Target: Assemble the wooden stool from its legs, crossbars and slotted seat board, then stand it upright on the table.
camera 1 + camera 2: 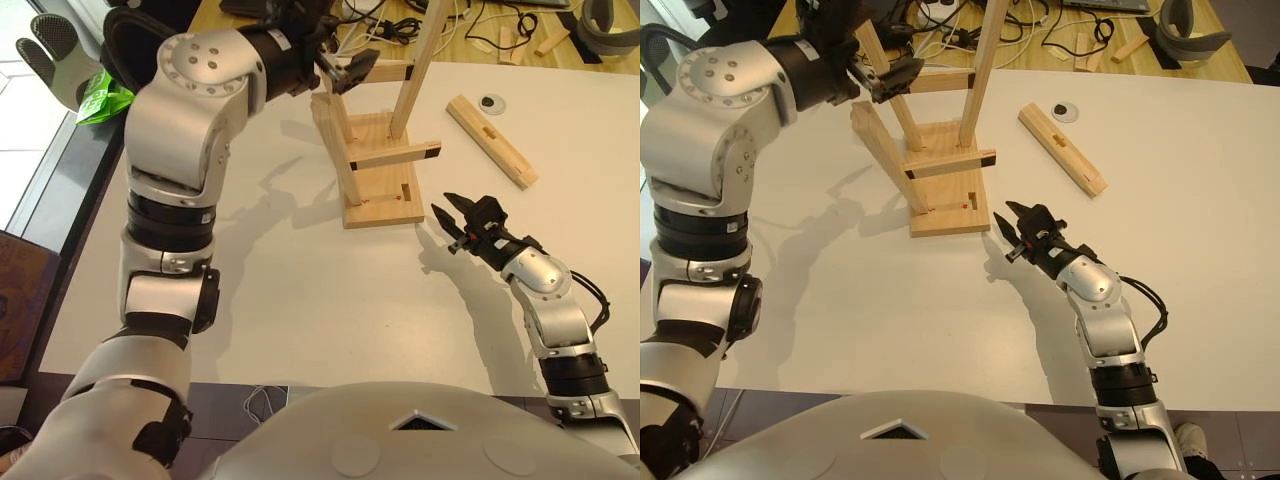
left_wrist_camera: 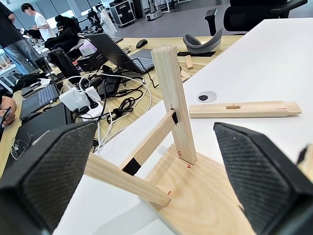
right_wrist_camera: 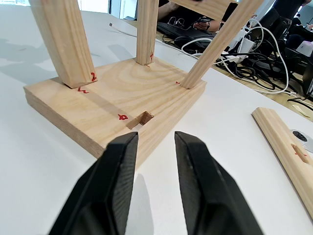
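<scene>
You have, by count: one seat board [image 1: 950, 215], three legs [image 1: 883, 150] standing in it, two crossbars [image 1: 950, 162], one loose leg [image 1: 1062, 150] lying at the board's 2 o'clock

A white table [image 1: 300, 300] is sitting beside a wooden desk [image 1: 1225, 55] carrying tangled cables [image 2: 122, 98] and a laptop [image 2: 122, 51]; a black office chair [image 2: 254, 10] is standing beyond.

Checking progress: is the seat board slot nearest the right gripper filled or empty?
Empty: the slot in the seat board holds no leg, and one loose leg lies flat on the table.
</scene>
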Action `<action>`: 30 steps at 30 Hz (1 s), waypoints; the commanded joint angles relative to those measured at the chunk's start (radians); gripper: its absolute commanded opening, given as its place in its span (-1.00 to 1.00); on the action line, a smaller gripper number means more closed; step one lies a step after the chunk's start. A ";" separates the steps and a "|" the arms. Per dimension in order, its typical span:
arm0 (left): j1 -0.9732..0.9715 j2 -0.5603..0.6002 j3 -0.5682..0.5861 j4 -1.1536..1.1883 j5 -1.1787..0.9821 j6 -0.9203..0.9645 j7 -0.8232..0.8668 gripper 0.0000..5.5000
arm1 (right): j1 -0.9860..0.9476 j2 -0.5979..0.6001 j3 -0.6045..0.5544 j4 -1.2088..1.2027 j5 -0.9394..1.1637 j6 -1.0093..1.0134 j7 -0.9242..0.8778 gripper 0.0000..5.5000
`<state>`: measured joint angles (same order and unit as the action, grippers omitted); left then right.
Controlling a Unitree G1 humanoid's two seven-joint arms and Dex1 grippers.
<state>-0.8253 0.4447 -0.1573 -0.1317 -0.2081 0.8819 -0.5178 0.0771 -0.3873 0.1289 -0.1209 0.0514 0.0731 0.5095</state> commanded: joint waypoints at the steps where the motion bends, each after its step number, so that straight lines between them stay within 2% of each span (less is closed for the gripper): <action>1: -0.104 0.028 0.071 -0.043 -0.038 0.046 -0.023 0.60 | 0.013 -0.002 -0.008 -0.013 0.000 0.006 -0.003 -0.50; 4: -0.135 0.033 0.130 -0.101 -0.067 0.064 -0.009 0.60 | 0.011 -0.009 -0.044 -0.020 0.016 0.009 -0.013 -0.50; 6: -0.167 -0.019 0.214 -0.119 -0.089 -0.011 0.049 0.60 | -0.023 -0.014 -0.106 0.008 0.031 0.018 -0.043 -0.50; 11: -0.118 -0.173 0.377 -0.149 -0.106 -0.190 0.270 0.61 | -0.192 -0.096 -0.263 0.233 0.098 0.068 -0.032 -0.17; 17: -0.013 -0.294 0.363 -0.174 -0.107 -0.239 0.398 0.61 | -0.565 -0.151 -0.277 0.747 0.089 0.089 0.017 0.34; 20: 0.001 -0.323 0.369 -0.166 -0.105 -0.267 0.440 0.61 | -0.737 -0.142 -0.256 1.045 0.086 0.187 0.105 0.55; 26: -0.005 -0.332 0.383 -0.139 -0.113 -0.289 0.485 0.61 | -0.869 -0.099 -0.241 1.324 0.049 0.209 0.118 0.55; 30: 0.000 -0.336 0.377 -0.148 -0.121 -0.285 0.499 0.61 | -0.872 -0.097 -0.255 1.405 0.022 0.232 -0.042 0.55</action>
<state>-0.8293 0.1118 0.2236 -0.2739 -0.3220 0.5960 -0.0289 -0.7989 -0.4812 -0.1214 1.2424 0.0923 0.2774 0.5345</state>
